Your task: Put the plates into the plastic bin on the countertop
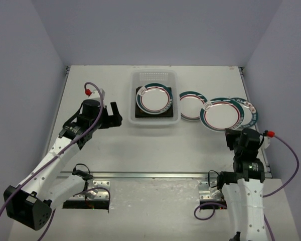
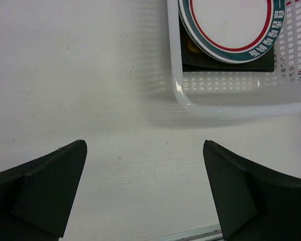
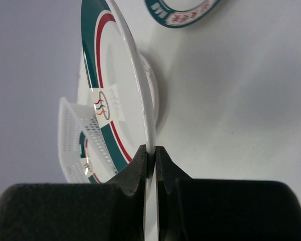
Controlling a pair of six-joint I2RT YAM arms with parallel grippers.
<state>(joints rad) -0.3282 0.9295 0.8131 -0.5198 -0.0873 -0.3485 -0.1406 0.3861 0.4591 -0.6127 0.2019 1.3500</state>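
Observation:
The translucent plastic bin (image 1: 154, 118) stands at the back middle of the countertop (image 1: 155, 150). In it a round white plate (image 1: 153, 98) lies on a dark square plate (image 1: 139, 114). My right gripper (image 1: 234, 134) is shut on the near rim of another round plate (image 1: 221, 113) and holds it lifted; in the right wrist view the plate (image 3: 115, 90) stands edge-on between the fingers (image 3: 135, 170). A round plate (image 1: 191, 105) lies right of the bin, another (image 1: 248, 111) lies partly under the held one. My left gripper (image 1: 114, 114) is open and empty, left of the bin (image 2: 226, 108).
The metal front edge (image 1: 155, 175) runs across the near side of the countertop. Grey walls enclose the left, back and right. The left arm's cable (image 1: 93, 90) loops up beside the bin's left side.

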